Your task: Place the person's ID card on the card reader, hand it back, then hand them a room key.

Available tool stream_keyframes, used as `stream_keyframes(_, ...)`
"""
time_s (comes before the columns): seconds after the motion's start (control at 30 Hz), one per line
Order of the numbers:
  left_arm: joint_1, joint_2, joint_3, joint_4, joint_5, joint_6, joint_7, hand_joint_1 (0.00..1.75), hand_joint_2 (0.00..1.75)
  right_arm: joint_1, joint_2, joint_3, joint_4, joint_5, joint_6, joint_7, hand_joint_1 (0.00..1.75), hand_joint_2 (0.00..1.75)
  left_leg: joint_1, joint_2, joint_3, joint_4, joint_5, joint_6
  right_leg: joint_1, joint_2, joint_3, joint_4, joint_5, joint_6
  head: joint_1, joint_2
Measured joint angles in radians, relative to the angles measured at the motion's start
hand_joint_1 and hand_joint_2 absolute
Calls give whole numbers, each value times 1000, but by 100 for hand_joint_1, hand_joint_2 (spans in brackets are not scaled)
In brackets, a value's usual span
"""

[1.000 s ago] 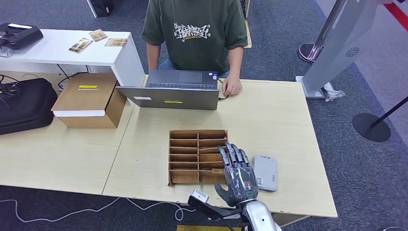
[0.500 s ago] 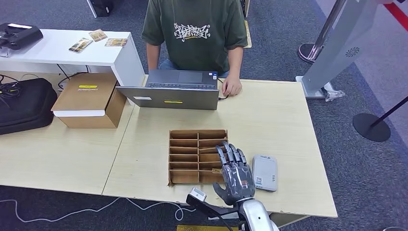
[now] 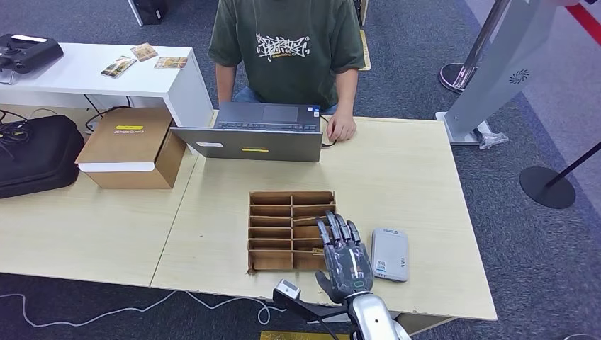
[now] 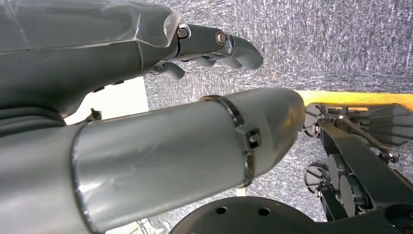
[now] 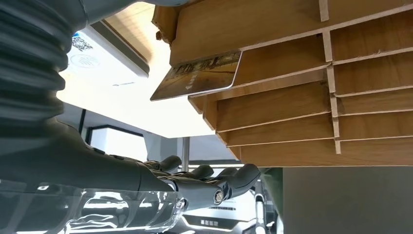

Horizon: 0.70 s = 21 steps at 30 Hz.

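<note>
Wooden reception desk [image 3: 397,170] on grey carpet, with a person [image 3: 287,49] seated behind a laptop [image 3: 259,134] at its far side. A slotted wooden rack [image 3: 280,228] stands near the robot's edge, and the white card reader [image 3: 390,253] lies just beside it. The right hand [image 3: 345,253] hovers flat over the rack's right column, fingers [image 3: 333,230] straight and close together, holding nothing. The right wrist view shows a key card [image 5: 197,75] jutting from one slot of the rack. The card looks thin, stiff, light and smooth, so likely slippery; the exposed end is the sensible place to pinch, thumb against fingers, pulling along the slot. The left hand [image 4: 214,46] hangs below the desk over the carpet, fingers extended with nothing in them.
</note>
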Motion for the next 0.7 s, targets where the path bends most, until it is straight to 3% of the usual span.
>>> stream_keyframes(0.7,2,6,1,-1,0,-2,0,0,0,-65,-52,94,88,0,-49,10,0,175,0,0,0,0,0,0,0,0,0,0,0,0,0,0)
